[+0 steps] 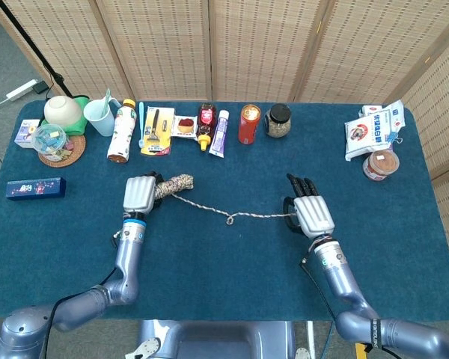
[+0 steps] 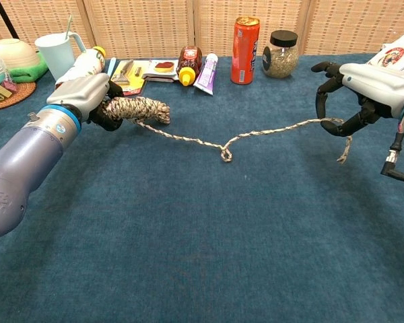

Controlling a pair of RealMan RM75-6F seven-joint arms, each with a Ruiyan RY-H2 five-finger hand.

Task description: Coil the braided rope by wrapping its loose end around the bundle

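Note:
The braided rope's coiled bundle (image 1: 176, 184) (image 2: 139, 108) sticks out sideways to the right from my left hand (image 1: 138, 196) (image 2: 87, 93), which grips its left end, just above the blue cloth. A single strand (image 2: 188, 140) runs from the bundle to the right, with a small knot-like loop (image 1: 229, 219) (image 2: 224, 155) midway on the table. My right hand (image 1: 313, 214) (image 2: 365, 84) holds the strand's far end in its curled fingers, and a short tail (image 2: 343, 151) hangs below them.
Along the table's far edge stand a light blue cup (image 1: 101, 117), a lying bottle (image 1: 120, 134), a yellow pack (image 1: 157, 121), tubes, a red can (image 2: 245, 41) and a jar (image 2: 280, 54). Snack packets (image 1: 374, 131) lie far right, a blue box (image 1: 34, 188) far left.

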